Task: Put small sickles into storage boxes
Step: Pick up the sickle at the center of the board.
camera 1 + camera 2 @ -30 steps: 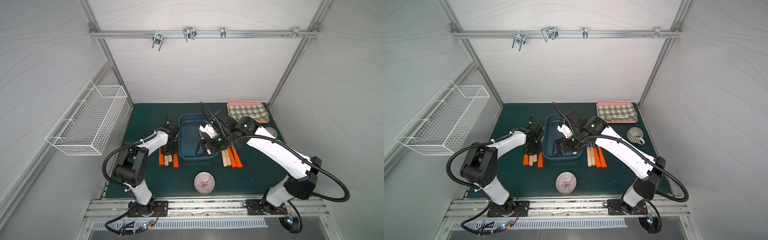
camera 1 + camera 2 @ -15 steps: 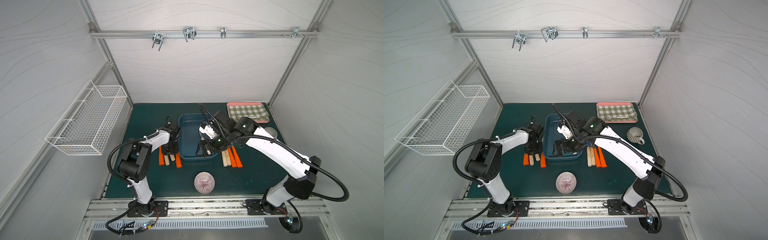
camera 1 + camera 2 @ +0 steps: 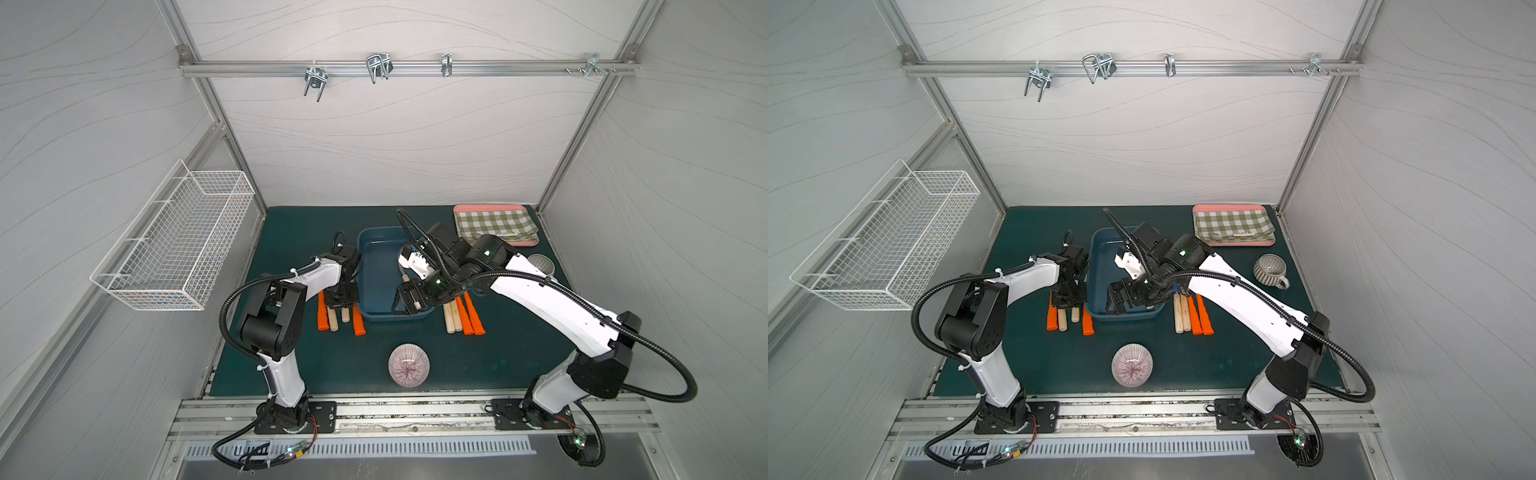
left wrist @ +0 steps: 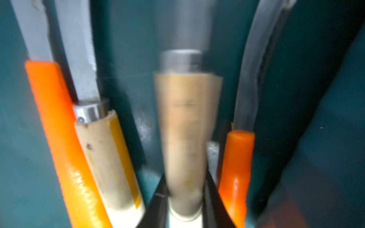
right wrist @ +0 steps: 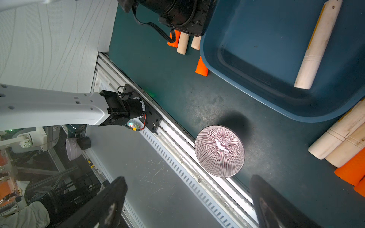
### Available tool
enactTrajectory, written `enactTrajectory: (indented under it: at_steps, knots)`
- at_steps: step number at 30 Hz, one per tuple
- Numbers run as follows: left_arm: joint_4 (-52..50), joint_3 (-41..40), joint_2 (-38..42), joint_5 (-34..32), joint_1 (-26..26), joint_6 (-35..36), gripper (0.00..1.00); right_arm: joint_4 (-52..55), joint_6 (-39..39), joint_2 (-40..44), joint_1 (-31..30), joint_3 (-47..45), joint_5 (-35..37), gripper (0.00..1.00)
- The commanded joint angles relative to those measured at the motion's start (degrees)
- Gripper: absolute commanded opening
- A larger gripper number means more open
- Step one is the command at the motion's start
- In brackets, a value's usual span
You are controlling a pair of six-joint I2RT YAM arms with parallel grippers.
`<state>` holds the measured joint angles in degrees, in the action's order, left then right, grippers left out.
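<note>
Dark green matting covers the surface (image 3: 291, 232), with the dark blue storage tub (image 3: 380, 286) at its middle and one wood-handled sickle (image 5: 316, 45) lying inside. Four small sickles (image 3: 321, 318) lie side by side just left of the tub, another four sickles (image 3: 466, 320) just right of it. The right gripper (image 5: 186, 181) hangs wide open and empty above the tub's near end. The left gripper (image 4: 184, 197) is clamped on the pale-handled sickle (image 4: 185, 128) in the left row.

Your left gripper (image 3: 341, 299) — beneath its fingers, a row of four small sickles (image 3: 321, 320), among them a wood-handled sickle (image 3: 345, 316). Your right gripper (image 3: 405, 305) — fingers spread over the blue tub (image 3: 378, 286); four more sickles (image 3: 468, 322) just beside them.
</note>
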<state>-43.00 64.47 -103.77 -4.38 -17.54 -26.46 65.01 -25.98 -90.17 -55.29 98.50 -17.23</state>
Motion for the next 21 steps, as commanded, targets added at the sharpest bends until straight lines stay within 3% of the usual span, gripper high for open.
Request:
enactTrajectory:
  at_steps: [1, 12, 21]
  knots:
    - [0.44, 0.48, -2.77, -2.69, 0.4, 0.44, 0.11, 0.12, -0.12, -0.4, -0.44, -0.25, -0.63, 0.99]
    - [-4.43, 3.8, 2.69, -6.67, 0.4, 0.97, 0.03, -0.94, -1.66, -0.43, -0.44, -0.14, -0.62, 0.99]
    - [-7.45, 5.76, 5.24, -8.57, 1.94, 0.51, 0.03, -1.48, -3.02, -0.35, -0.44, 0.07, -0.58, 0.99]
